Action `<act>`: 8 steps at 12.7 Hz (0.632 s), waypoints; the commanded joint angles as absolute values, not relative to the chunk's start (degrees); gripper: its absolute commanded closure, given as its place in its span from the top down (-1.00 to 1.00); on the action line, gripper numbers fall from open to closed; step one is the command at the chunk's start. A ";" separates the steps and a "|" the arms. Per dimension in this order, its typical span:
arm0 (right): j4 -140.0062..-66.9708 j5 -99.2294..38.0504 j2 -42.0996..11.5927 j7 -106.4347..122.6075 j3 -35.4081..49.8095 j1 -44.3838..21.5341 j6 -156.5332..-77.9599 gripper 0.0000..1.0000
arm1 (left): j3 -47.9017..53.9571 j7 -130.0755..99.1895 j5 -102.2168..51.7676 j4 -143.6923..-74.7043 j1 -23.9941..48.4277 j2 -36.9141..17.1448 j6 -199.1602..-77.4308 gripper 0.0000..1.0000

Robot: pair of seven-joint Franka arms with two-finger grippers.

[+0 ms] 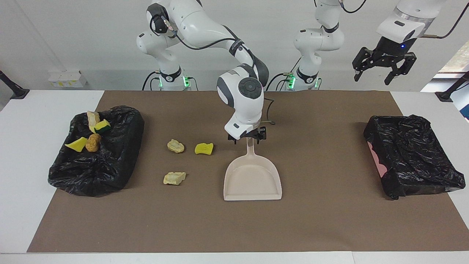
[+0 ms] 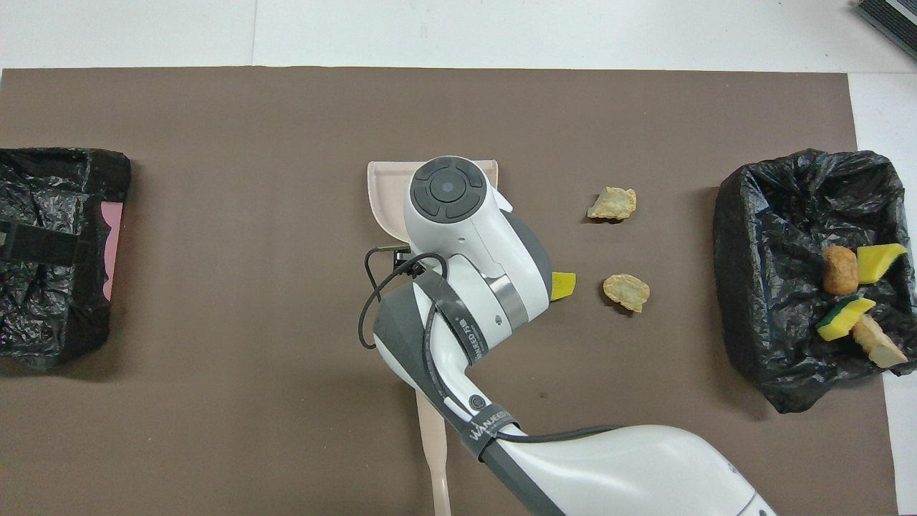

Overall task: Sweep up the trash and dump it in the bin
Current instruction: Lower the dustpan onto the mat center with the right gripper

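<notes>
The beige dustpan (image 1: 253,179) lies flat on the brown mat, its handle pointing toward the robots. My right gripper (image 1: 248,138) stands open, one finger on each side of the handle's tip, gripping nothing. Three pieces of trash lie on the mat beside the pan, toward the right arm's end: a yellow sponge (image 1: 203,148), a beige chunk (image 1: 176,146) and another beige chunk (image 1: 174,178). Several more scraps sit in the black-lined bin (image 1: 110,161) at that end. My left gripper (image 1: 383,71) waits open, raised off the table's corner.
A second black-lined bin (image 1: 414,154) stands at the left arm's end. The brush handle (image 2: 432,459) shows in the overhead view, nearer to the robots than the dustpan (image 2: 383,190), partly under the right arm. The brush is hidden in the facing view.
</notes>
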State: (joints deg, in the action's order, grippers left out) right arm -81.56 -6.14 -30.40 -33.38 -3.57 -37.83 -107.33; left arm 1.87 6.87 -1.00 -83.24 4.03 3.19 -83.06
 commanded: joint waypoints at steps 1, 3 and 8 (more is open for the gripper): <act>-92.16 -8.08 -22.00 -33.31 -3.16 -39.72 -107.49 1.00 | 2.20 6.77 -0.18 -83.14 3.52 3.69 -82.09 1.00; -98.06 -8.87 -17.08 -33.31 -3.16 -41.38 -107.75 1.00 | 2.20 6.77 -0.26 -83.14 3.52 3.69 -82.09 1.00; -116.59 -9.32 -5.21 -39.00 -3.08 -48.24 -117.65 1.00 | 2.20 6.77 -0.26 -83.14 3.52 3.69 -82.09 1.00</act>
